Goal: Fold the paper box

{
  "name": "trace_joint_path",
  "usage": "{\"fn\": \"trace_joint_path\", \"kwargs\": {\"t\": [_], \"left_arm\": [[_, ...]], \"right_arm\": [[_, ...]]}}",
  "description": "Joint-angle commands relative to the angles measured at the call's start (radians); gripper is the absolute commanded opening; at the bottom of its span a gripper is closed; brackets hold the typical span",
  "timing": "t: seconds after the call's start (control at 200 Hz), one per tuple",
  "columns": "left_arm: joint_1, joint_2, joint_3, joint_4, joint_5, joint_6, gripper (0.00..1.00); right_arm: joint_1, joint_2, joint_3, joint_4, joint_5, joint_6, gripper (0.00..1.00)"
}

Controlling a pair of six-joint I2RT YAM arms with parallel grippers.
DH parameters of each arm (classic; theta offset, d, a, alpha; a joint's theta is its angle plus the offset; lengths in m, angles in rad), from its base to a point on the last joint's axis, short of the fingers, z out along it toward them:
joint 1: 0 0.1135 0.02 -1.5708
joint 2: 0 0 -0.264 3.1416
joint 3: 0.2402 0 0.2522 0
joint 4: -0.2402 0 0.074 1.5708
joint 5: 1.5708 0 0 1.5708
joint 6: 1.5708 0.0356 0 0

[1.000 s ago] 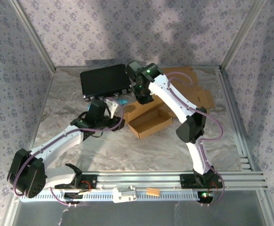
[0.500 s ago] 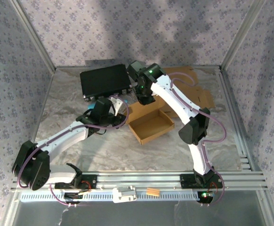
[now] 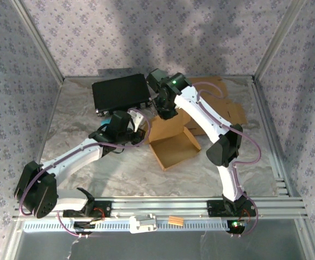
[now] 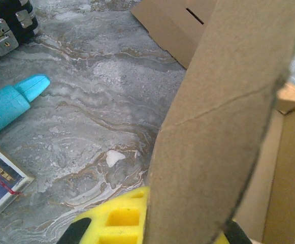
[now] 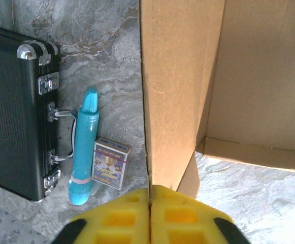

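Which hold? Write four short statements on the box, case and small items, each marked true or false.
1. The left gripper is shut on a flap of the paper box. True.
2. The black case lies at the near edge. False: it lies at the table's far side.
3. A blue tube lies beside the case's handle. True.
4. The card pack sits inside the box. False: on the table beside the tube.

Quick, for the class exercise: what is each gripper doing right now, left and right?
Left gripper: closed, pinching a flap of the paper box.
Right gripper: closed on a wall edge of the same box.
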Motion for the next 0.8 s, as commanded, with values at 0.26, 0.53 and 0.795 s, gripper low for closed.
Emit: {"fn": "trace_joint_path", "kwargs": {"t": [0.26,0.53,0.795], "left_arm": [[0.154,-0.052,0.159,-0.321,0.207,0.201,0.0],[0.249,-0.048,0.192,-0.469,0.326,0.545,0.0],[0.383,-0.037,0.233,-0.546,0.493,0.699,0.0]], "right_arm": [[-0.133,-0.386,-0.267,0.369,0.087,-1.142,0.62],[-0.371,-0.715,-0.894,0.694,-0.4,-1.802,0.59],[-0.431,-0.533,-0.948,0.742,-0.678,-2.141,0.65]]}}
